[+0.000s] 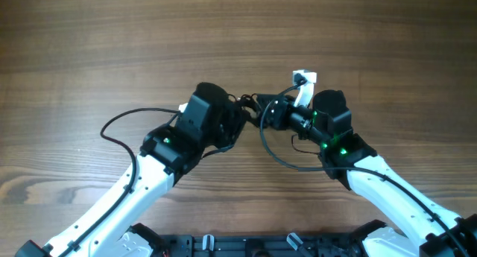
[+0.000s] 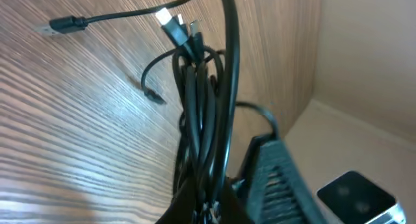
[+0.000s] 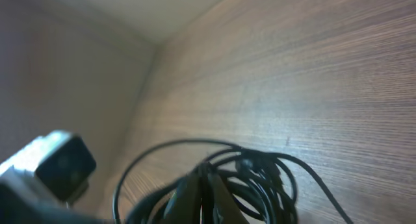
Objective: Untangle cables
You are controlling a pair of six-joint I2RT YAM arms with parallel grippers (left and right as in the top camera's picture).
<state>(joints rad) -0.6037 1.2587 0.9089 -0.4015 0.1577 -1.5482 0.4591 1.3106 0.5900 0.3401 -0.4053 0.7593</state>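
1. Brown, matte wood grain covers the table [image 1: 112, 41] and fills the overhead view.
2. The white-shelled left arm [image 1: 141, 186] and right arm [image 1: 387, 182] have black wrists. They rise from the lower edge and meet at centre.
3. Thin, glossy black cables [image 1: 254, 103] bunch at centre frame between the claws, and one loop trails left.
4. The left claw [image 2: 200, 208], at bottom centre, has narrow jaws pinching the upright bundle.
5. The right claw [image 3: 203, 197] is blurred, with its jaws almost together and clamped on coiled loops.
6. A silver-tipped plug [image 2: 166, 17] sits at the top of the bundle.
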